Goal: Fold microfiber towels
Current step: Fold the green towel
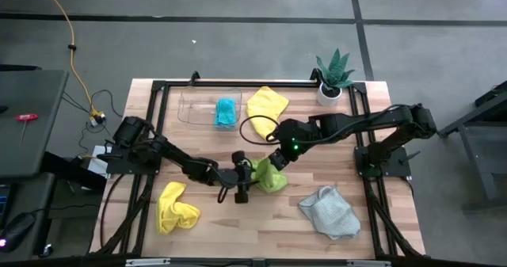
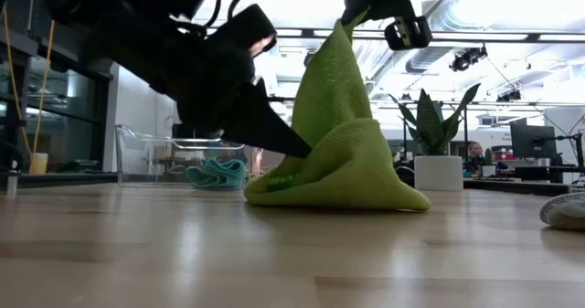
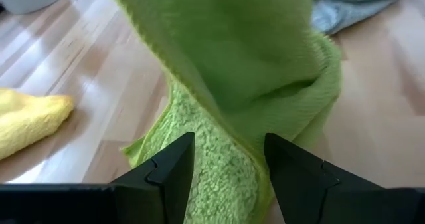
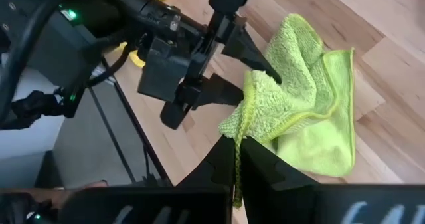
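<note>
While right pincer [image 4: 237, 159] pinches plush lime towel [image 4: 312, 111] peaked.

Overhead, table-level, two close wrist views

Lime-green towel [image 1: 271, 177], dark pincers.

Towel [image 1: 226, 112] in tray [image 1: 190, 108]
</note>
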Tool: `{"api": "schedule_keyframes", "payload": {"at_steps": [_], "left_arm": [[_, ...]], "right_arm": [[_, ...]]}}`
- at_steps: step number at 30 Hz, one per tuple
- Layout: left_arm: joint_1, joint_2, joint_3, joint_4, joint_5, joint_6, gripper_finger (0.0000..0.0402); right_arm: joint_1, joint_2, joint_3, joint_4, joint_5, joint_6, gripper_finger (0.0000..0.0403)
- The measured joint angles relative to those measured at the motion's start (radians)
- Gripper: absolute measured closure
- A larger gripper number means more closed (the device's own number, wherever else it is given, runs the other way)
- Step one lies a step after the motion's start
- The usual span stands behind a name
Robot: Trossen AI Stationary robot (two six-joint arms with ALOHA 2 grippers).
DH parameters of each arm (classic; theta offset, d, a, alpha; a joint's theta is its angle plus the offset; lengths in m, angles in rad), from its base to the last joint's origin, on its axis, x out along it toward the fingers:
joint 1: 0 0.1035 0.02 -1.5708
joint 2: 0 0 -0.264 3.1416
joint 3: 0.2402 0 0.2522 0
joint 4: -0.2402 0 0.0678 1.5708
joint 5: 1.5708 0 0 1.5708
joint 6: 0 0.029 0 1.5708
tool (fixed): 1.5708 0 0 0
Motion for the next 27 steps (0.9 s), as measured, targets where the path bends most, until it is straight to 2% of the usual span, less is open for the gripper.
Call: {"api": "schedule_keyframes", "payload": {"at_steps": [6,11,18,27], "left_arm": [[0.0,-0.014,-0.001,-0.091,-0.054,0.004,0.0229],[0.0,-0.019,0.0,-0.152,-0.063,-0.043,0.0229],[0.0,-0.019,0.0,-0.17,-0.14,-0.067,0.0229],[0.001,-0.031,0.0,-0.141,-0.15,-0.09,0.0229]], "right_arm": [[-0.001,-0.047,0.0,-0.01,-0.008,0.004,0.0403],[-0.003,-0.111,0.0,-0.019,0.046,0.022,0.0403],[-0.003,-0.161,0.0,-0.038,0.074,0.045,0.0403],[-0.002,-0.162,0.0,-0.043,0.116,0.068,0.0403]]}}
